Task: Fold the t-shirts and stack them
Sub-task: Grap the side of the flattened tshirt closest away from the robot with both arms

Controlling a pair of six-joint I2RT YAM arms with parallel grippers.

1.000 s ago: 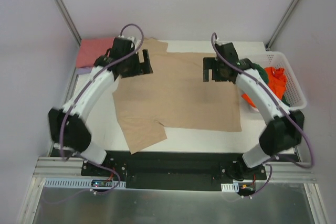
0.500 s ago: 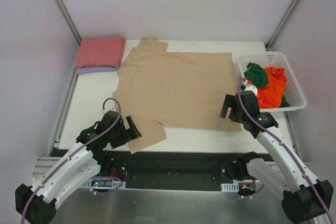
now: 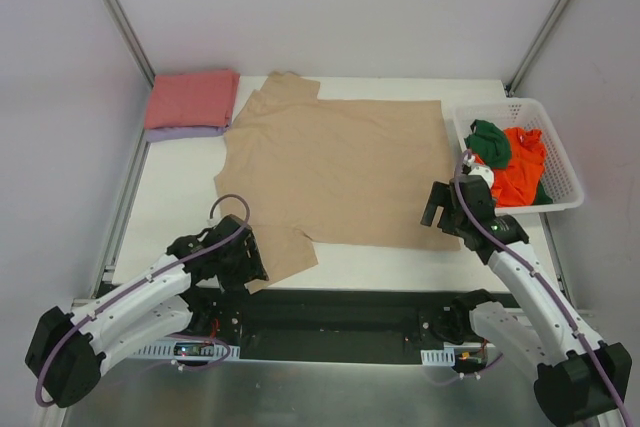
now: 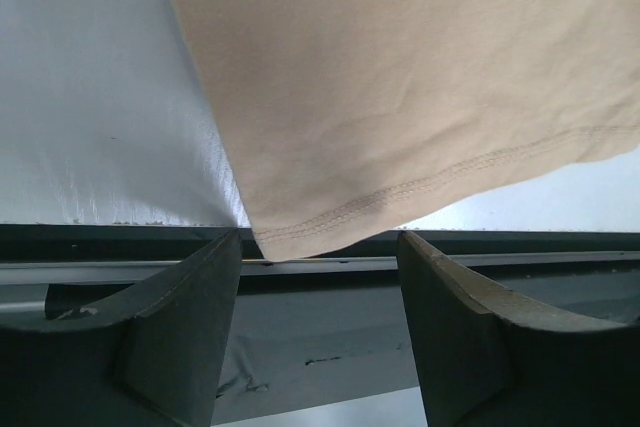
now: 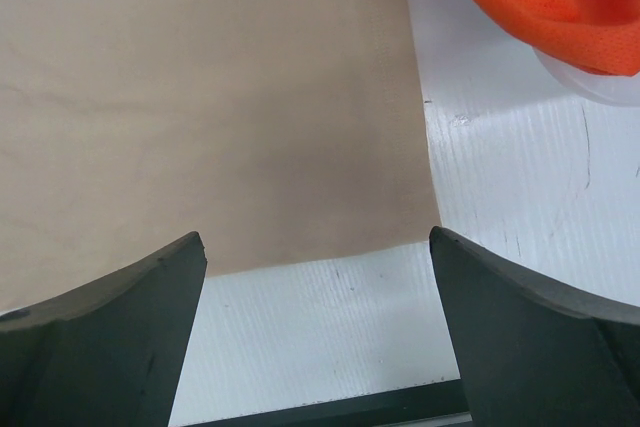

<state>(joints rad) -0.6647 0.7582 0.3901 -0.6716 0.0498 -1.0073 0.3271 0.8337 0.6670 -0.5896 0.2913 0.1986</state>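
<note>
Here the tan t-shirt (image 3: 335,172) lies spread flat, sleeves out

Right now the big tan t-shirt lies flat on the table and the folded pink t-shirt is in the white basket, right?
Not quite. The tan t-shirt does lie flat on the table, but the folded pink t-shirt is not in the white basket: it sits on the lavender t-shirt at the table's far left corner, as the top external view shows.
</note>
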